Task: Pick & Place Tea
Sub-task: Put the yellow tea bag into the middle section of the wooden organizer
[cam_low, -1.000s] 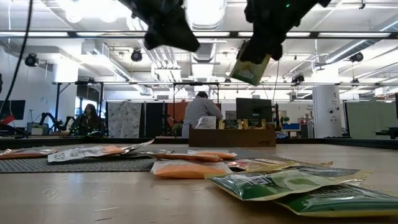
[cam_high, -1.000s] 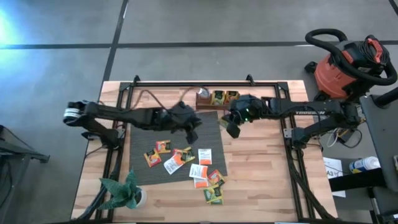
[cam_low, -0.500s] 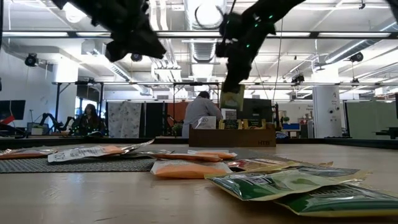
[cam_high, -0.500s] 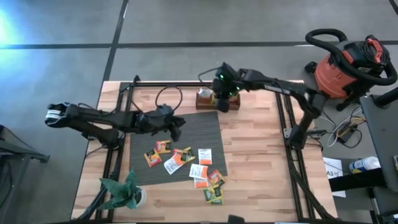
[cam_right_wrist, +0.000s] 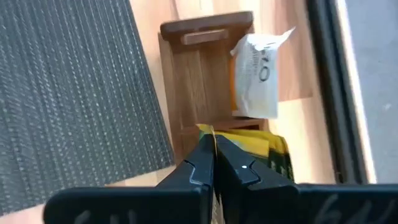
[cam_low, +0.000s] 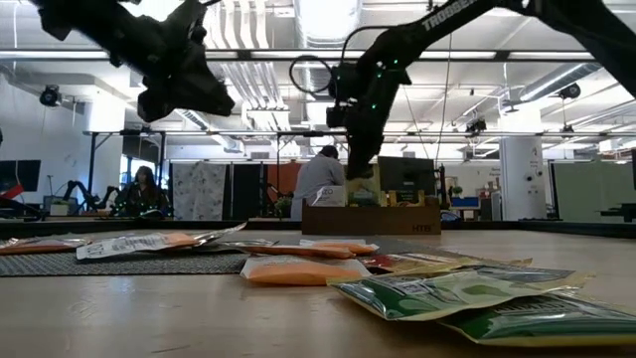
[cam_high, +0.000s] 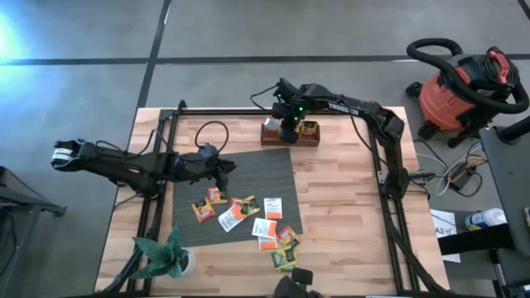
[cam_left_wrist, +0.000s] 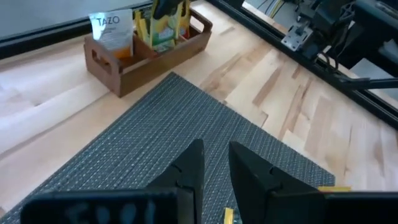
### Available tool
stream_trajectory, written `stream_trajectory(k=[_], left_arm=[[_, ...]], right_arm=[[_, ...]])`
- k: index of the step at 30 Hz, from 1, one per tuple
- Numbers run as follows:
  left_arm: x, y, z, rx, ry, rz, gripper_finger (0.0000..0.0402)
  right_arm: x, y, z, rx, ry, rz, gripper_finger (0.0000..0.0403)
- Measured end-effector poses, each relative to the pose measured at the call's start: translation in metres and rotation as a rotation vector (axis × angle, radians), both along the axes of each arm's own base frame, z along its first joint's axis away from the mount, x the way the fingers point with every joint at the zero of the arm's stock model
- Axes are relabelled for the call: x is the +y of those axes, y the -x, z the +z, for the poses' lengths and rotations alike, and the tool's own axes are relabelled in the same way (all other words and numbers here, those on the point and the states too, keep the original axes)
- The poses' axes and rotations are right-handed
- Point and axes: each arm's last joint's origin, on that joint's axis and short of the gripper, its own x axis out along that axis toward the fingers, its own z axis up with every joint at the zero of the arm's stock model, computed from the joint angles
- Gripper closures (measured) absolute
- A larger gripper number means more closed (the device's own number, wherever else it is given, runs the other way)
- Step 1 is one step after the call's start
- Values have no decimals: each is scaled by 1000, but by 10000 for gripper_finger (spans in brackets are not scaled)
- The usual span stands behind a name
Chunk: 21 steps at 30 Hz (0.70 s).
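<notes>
Several small tea packets point(cam_high: 248, 217), orange, white, yellow and green, lie flat on the grey mat point(cam_high: 265, 170) and on the wood near its near right corner; they fill the foreground of the low view point(cam_low: 298, 268). A wooden box point(cam_high: 291, 133) stands at the mat's far edge and holds a white packet point(cam_right_wrist: 255, 74) and yellow-green ones point(cam_right_wrist: 270, 152). My right gripper point(cam_high: 287, 126) is above this box, shut on a yellow-green packet. My left gripper point(cam_high: 222, 170) hovers over the mat's left part, its fingers point(cam_left_wrist: 193, 165) a narrow gap apart, holding nothing. My right gripper pinches a yellow-green tea packet by its upper edge point(cam_right_wrist: 211, 132) between the two fingers, from above, pointing down. The packet hangs below the fingers point(cam_low: 362, 171) over the wooden box; whether its lower end touches the box, I cannot tell.
A potted plant point(cam_high: 166, 257) stands at the table's near left corner. Black frame rails point(cam_high: 385, 178) run along the table's sides. A red shop vacuum point(cam_high: 464, 87) sits off the table's right. People point(cam_low: 320, 179) show in the room behind.
My right gripper has carried the packet from above the mat's far right corner toward the far edge, and has come down over the wooden box. My left arm has drawn back toward the table's left, its gripper now over the mat's left part.
</notes>
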Motion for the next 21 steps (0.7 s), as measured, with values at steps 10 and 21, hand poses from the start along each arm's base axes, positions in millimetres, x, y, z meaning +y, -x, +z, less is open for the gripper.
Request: stream_trajectory(k=[10, 21], left_arm=[[8, 3, -4, -53, -44, 124, 333], [18, 3, -2, -70, -58, 171, 333]], right_arm=[[-5, 4, -17, 84, -27, 14, 394], [-3, 13, -10, 168, 27, 64, 394]])
